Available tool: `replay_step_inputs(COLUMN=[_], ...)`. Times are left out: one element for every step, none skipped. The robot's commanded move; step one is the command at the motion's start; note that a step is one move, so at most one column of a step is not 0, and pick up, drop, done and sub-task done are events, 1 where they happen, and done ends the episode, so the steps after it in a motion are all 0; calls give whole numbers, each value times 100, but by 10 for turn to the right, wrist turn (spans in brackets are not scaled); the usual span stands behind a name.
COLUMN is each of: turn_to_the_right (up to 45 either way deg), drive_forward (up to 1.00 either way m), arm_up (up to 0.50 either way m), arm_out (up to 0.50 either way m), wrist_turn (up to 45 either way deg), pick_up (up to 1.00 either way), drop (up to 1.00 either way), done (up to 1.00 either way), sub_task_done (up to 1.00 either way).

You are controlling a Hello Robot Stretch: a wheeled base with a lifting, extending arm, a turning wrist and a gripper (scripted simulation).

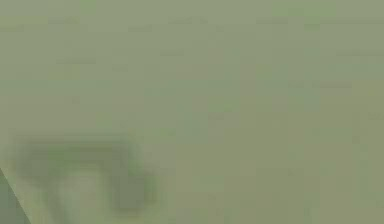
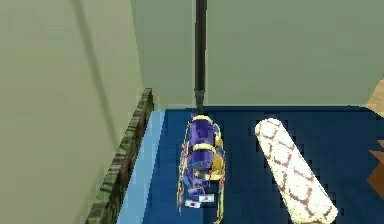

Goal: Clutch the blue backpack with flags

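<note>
Blue backpack (image 2: pixel 203 160): lies lengthwise on the blue bed (image 2: pixel 345 135), beside a white patterned bolster (image 2: pixel 292 168), near the edge, so probably within reach. End effector: state cannot be told.

I see a thin dark pole (image 2: pixel 200 50) cut off by the top edge. Its lower end meets the blue backpack (image 2: pixel 205 150), and I can't tell whether they touch. The marks on the backpack's near end are too small to tell as flags. A brown thing (image 2: pixel 377 172) is cut by the right edge, so I can't name it. The bed (image 2: pixel 240 120) runs off the bottom and right edges.
</note>
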Motion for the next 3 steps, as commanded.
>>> replay_step_inputs(turn_to_the_right=[0, 0, 0], drive_forward=[0, 0, 0], arm_up=[50, 26, 0], arm_out=[0, 0, 20], wrist_turn=[0, 0, 0], pick_up=[0, 0, 0], drop=[0, 0, 0], done=[0, 0, 0], sub_task_done=[0, 0, 0])
